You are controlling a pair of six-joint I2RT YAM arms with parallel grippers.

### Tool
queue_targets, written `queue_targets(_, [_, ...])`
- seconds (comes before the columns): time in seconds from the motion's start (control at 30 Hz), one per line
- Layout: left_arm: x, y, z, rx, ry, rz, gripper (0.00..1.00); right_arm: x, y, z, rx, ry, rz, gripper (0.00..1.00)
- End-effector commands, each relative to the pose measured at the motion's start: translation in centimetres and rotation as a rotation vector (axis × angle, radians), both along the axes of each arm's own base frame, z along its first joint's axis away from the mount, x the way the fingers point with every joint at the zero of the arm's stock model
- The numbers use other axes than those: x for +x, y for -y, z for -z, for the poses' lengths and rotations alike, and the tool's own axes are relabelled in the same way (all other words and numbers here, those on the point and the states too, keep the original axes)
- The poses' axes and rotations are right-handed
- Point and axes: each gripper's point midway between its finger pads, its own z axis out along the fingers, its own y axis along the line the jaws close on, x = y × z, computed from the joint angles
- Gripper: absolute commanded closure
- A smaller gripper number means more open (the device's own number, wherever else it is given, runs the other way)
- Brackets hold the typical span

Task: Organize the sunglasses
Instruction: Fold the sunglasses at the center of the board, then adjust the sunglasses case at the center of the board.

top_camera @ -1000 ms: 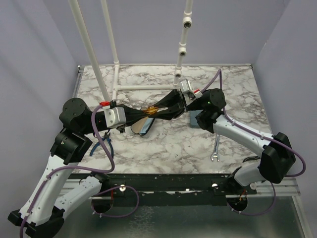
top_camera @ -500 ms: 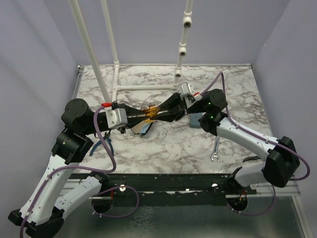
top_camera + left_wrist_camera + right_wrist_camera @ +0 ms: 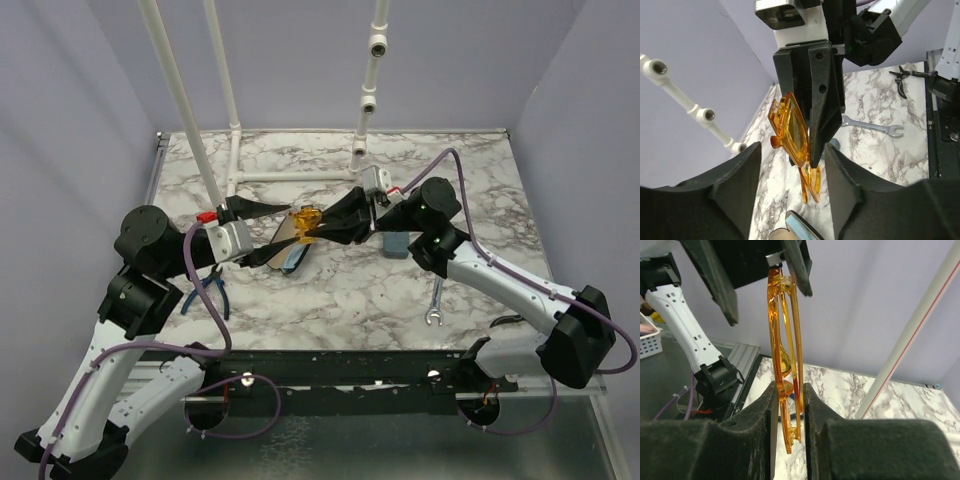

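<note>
The sunglasses (image 3: pixel 303 218), a folded pair of translucent yellow-orange plastic, hang in the air above the middle of the marble table (image 3: pixel 330 290). My right gripper (image 3: pixel 318 232) is shut on them, and the right wrist view shows the folded frame (image 3: pixel 785 365) pinched edge-on between the two pads (image 3: pixel 789 386). My left gripper (image 3: pixel 285 228) faces it from the left and is open. In the left wrist view its fingers (image 3: pixel 792 147) stand apart on either side of the sunglasses (image 3: pixel 795 135) without touching them.
An open dark case (image 3: pixel 288 256) with a pale lining lies on the table under the grippers. A blue-grey oblong case (image 3: pixel 395 243) lies by the right arm, a wrench (image 3: pixel 436 300) nearer the front, pliers (image 3: pixel 215 292) front left. White pipes (image 3: pixel 235 130) stand at the back.
My left gripper has opened and let go of the sunglasses, drawing back a little to the left. The right gripper keeps its hold and has them at about the same height.
</note>
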Motion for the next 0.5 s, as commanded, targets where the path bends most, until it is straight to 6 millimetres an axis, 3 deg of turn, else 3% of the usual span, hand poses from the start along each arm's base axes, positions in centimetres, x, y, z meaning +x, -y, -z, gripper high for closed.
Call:
queue_targets(0.0, [1.0, -1.0, 0.2, -0.006, -0.02, -0.095, 0.41, 1.5, 0.7, 0.6, -0.024, -0.028, 0.1, 0.79])
queue_targets(0.27, [3.3, -2.5, 3.2, -0.014, -0.23, -0.277, 0.25, 5.0, 1.8, 2.8, -0.079, -0.118, 0.248, 0.77])
queue_targets(0.47, [8.0, -5.2, 9.9, 0.104, -0.506, -0.604, 0.21, 8.3, 3.9, 5.7, -0.135, -0.204, 0.38, 0.78])
